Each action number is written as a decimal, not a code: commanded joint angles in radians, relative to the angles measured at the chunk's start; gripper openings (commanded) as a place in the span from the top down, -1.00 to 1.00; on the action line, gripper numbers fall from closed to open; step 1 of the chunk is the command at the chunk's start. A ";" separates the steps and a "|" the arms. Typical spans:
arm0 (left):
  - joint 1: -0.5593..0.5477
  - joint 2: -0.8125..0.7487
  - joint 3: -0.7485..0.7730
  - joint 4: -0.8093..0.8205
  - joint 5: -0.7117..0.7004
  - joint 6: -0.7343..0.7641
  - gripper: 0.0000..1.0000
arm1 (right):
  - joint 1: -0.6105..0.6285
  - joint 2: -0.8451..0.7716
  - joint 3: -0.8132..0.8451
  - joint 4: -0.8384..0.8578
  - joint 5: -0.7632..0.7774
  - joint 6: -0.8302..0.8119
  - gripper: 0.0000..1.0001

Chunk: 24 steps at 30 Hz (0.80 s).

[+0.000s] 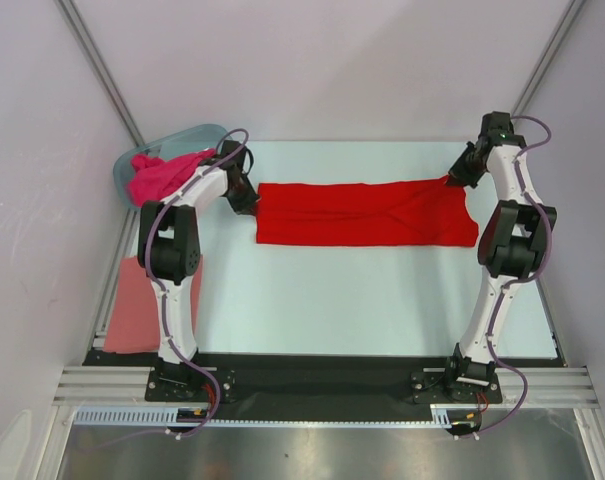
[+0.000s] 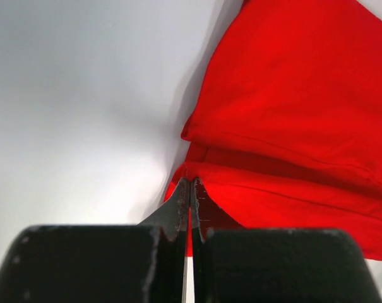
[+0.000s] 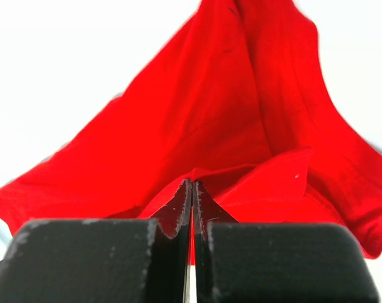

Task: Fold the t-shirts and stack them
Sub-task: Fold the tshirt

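The bright red t-shirt [image 1: 367, 214] lies stretched in a long folded band across the far middle of the table. My left gripper [image 1: 250, 198] is shut on its left end; the left wrist view shows the cloth [image 2: 292, 113] pinched at my gripper [image 2: 190, 183]. My right gripper [image 1: 456, 178] is shut on the shirt's far right corner, with red cloth [image 3: 228, 107] bunched at the gripper [image 3: 192, 183] in the right wrist view. The magenta-pink shirt [image 1: 160, 176] lies crumpled in the tub. The salmon-pink shirt [image 1: 142, 305] lies flat at the table's left edge, partly behind the left arm.
The translucent blue-grey tub [image 1: 202, 135] stands at the far left corner, close behind my left arm. Grey walls close in on the table on three sides. A metal rail [image 1: 322, 385] runs along the near edge by the arm bases.
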 commanded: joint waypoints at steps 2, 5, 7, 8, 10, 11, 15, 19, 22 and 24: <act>0.020 -0.024 0.022 -0.019 -0.035 -0.018 1.00 | 0.019 0.022 0.069 0.009 -0.033 0.008 0.99; 0.023 -0.026 0.011 -0.009 -0.031 -0.018 0.99 | 0.025 0.029 0.076 0.009 -0.030 0.009 0.99; 0.024 -0.026 0.014 -0.010 -0.031 -0.016 0.99 | 0.027 0.031 0.081 0.008 -0.028 0.012 0.99; 0.024 -0.026 0.014 -0.006 -0.029 -0.016 0.99 | 0.025 0.031 0.083 0.008 -0.028 0.017 0.99; 0.026 -0.023 0.015 -0.006 -0.029 -0.016 0.99 | 0.027 0.031 0.084 0.014 -0.027 0.018 0.99; 0.029 -0.021 0.020 -0.004 -0.025 -0.014 0.99 | 0.027 0.034 0.087 0.016 -0.027 0.023 0.99; 0.034 0.006 0.035 -0.006 -0.011 -0.010 0.99 | 0.027 0.055 0.116 0.000 -0.019 0.026 0.99; 0.037 0.020 0.045 0.003 0.008 -0.008 0.83 | 0.025 0.068 0.127 -0.001 -0.016 0.029 0.99; 0.037 0.037 0.066 0.008 0.017 0.001 0.68 | 0.022 0.074 0.124 0.002 -0.016 0.034 0.99; 0.038 0.042 0.081 0.007 0.029 0.013 0.45 | 0.021 0.078 0.126 0.005 -0.018 0.034 0.99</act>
